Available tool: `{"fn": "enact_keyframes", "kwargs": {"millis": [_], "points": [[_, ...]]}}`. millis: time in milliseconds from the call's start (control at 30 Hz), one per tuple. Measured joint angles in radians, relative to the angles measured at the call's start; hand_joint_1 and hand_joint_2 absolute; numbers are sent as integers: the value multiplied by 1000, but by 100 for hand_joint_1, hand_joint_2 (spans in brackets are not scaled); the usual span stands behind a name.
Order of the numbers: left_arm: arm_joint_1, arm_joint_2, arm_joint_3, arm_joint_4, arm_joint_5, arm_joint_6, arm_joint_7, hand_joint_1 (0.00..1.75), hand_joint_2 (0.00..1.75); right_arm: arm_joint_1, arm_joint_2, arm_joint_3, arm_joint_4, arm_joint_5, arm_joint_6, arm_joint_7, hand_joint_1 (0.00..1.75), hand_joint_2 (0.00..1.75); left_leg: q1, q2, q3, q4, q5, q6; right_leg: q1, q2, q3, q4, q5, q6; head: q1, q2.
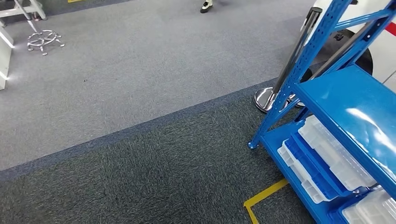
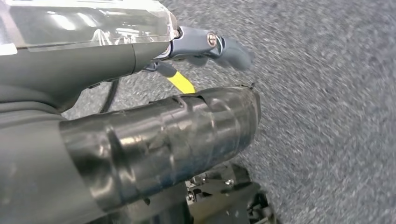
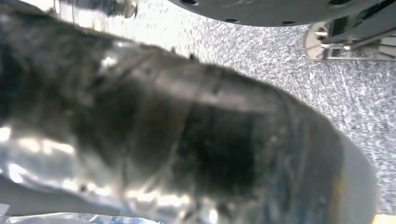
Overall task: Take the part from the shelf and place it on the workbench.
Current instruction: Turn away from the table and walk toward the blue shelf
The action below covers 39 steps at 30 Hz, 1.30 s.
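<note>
A blue metal shelf (image 1: 348,105) stands at the right of the head view. Its top board is bare and glossy. On the lower board lie clear plastic bins (image 1: 336,156) and a blue bin (image 1: 310,165); what is inside them I cannot make out. My left hand (image 2: 163,133) hangs over grey carpet, with its taped thumb and one grey finger (image 2: 226,46) stretched out and nothing between them. My right hand (image 3: 187,130) is a dark blur close to the lens, and its fingers are hidden.
A barrier post with a chrome base (image 1: 266,98) stands just behind the shelf's corner leg. Yellow floor tape (image 1: 264,193) marks a corner by the shelf. A chrome stool base (image 1: 43,39) and a person's shoe (image 1: 206,5) lie far off across the carpet.
</note>
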Motion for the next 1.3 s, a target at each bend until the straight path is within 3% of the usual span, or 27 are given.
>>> {"fn": "enact_keyframes", "kwargs": {"millis": [67, 100, 133, 200, 267, 367, 433, 500, 533, 567, 600, 667, 733, 800, 867, 933, 1000, 1067, 1100, 1133, 1233, 1300], "points": [[3, 0, 0, 0, 0, 0, 1, 0, 0, 0, 0, 0, 0, 0, 0, 0, 0, 0, -1, 29, 0, 1, -3, 0, -4, -14, -42, 89, -29, 7, 0, 0], [3, 0, 0, 0, 0, 0, 2, 0, 0, 1, 0, 0, 0, 0, 0, 0, 0, 0, -1, 42, 2, 1, -5, -1, -6, -19, -38, 86, -16, 9, 0, 0], [3, 0, 0, 0, 0, 0, 2, 0, 0, 2, 0, 0, 0, -1, 0, 0, 0, 0, -1, 54, 5, 1, -8, -3, -8, -26, -15, 45, 12, 10, 0, 0], [1, 0, 0, 0, 0, 0, 2, 0, 0, 1, 0, 0, 0, -2, -1, 0, 0, 0, -4, 74, 11, 4, -15, -12, -6, -67, 56, -85, 70, 6, 0, 0], [1, 0, 0, 0, 0, 0, 3, 0, 0, -1, 0, 0, 0, -3, -1, -2, 0, 0, -9, 90, 15, 7, -24, -24, 1, -96, 93, -158, 86, -8, -2, 0], [-5, 0, 0, 0, 1, 0, 3, 0, 0, 1, 0, 0, 0, -5, -2, -7, 0, 0, -10, 108, 26, 9, -33, -39, 3, -74, 92, -166, 85, -29, -4, 0], [-6, 0, 0, 0, 0, 0, 2, 0, 0, 1, 1, 0, 0, -6, -3, -11, 0, 0, -5, 72, 11, 55, -70, -48, -1, -53, 92, -171, 89, -43, -4, 0], [-4, 0, 0, 0, 0, -1, 2, 0, 0, -2, 2, 0, 0, -6, -3, -15, 0, 0, -3, 23, -46, 179, -138, -54, -2, -31, 91, -172, 91, -51, -5, 0], [-2, 0, 0, 0, 1, -1, 2, 0, 0, -2, 2, 0, 0, -7, -3, -18, 0, 0, -2, 12, -80, 247, -164, -55, -1, -20, 90, -172, 91, -52, -5, 0], [0, 0, 0, 0, 1, -1, 2, 0, 0, -2, 2, 0, 0, -8, -3, -21, 0, 0, -3, 8, -105, 294, -173, -55, 0, -7, 91, -171, 91, -53, -5, 0], [1, 0, 0, 0, 1, -1, 2, 0, 0, -2, 2, 0, 0, -9, -3, -25, 0, 0, -3, 5, -114, 304, -161, -53, 1, 7, 92, -171, 91, -53, -5, 0], [2, 0, 0, 0, 1, -1, 2, 0, 0, -1, 2, -1, 0, -10, -3, -31, 0, 0, -3, -8, -80, 206, -83, -45, 1, 35, 96, -169, 91, -53, -5, 0], [2, 1, 1, 0, 1, -1, 3, 0, 0, -2, 4, -1, 0, -11, -4, -34, 0, 0, -2, -57, -30, 73, -20, -34, 2, 60, 96, -167, 90, -48, -4, 0], [1, 1, 1, 0, 0, -1, 5, 0, 0, -3, 7, -1, 0, -11, -4, -37, 0, 0, -4, -86, -13, 22, -8, -29, 0, 79, 89, -165, 93, -36, -4, 0], [-1, 1, 1, 0, 0, -1, 8, 0, 0, -1, 8, -1, 0, -10, -5, -41, 0, 0, -3, -67, -9, 13, -4, -24, -3, 91, 83, -167, 96, -22, -4, 0], [0, 0, 2, 0, 0, -1, 9, 0, 0, 1, 8, -1, 0, -10, -6, -43, 0, 0, 1, -43, -4, 3, 4, -14, 0, 52, 70, -137, 75, -13, -2, 0], [2, 0, 2, 0, 0, -1, 10, 0, 0, -1, 8, -1, 0, -10, -7, -44, 0, 0, 2, -16, -2, -2, 7, -7, 3, 0, 20, -33, 16, -8, 0, 0], [5, 0, 2, 0, 0, -2, 10, 0, 0, -2, 8, -1, 0, -10, -6, -45, 0, 0, 0, 15, -3, 0, 5, -6, -1, -15, -39, 83, -29, -2, 1, 0], [5, 0, 2, 0, 0, -2, 10, 0, 0, -2, 8, -1, 0, -10, -6, -45, 0, 0, -1, 29, -2, 0, 3, -6, -2, -17, -48, 102, -26, -1, 1, 0], [5, 0, 2, 0, 0, -2, 10, 0, 0, -1, 8, -1, 0, -10, -5, -45, 0, 0, -2, 41, -1, 1, 1, -7, -4, -21, -35, 78, -3, -1, 1, 0], [3, 0, 2, 0, 0, -2, 10, 0, 0, 0, 8, -1, 0, -9, -4, -45, 0, 0, -5, 71, 9, 2, -9, -17, 2, -66, 69, -118, 82, -11, 1, 0], [1, 0, 2, 0, 0, -2, 9, 0, 0, -3, 8, -1, 0, -9, -4, -46, 0, 0, -9, 85, 13, 1, -14, -28, 8, -82, 95, -172, 91, -23, 0, 0]]}}
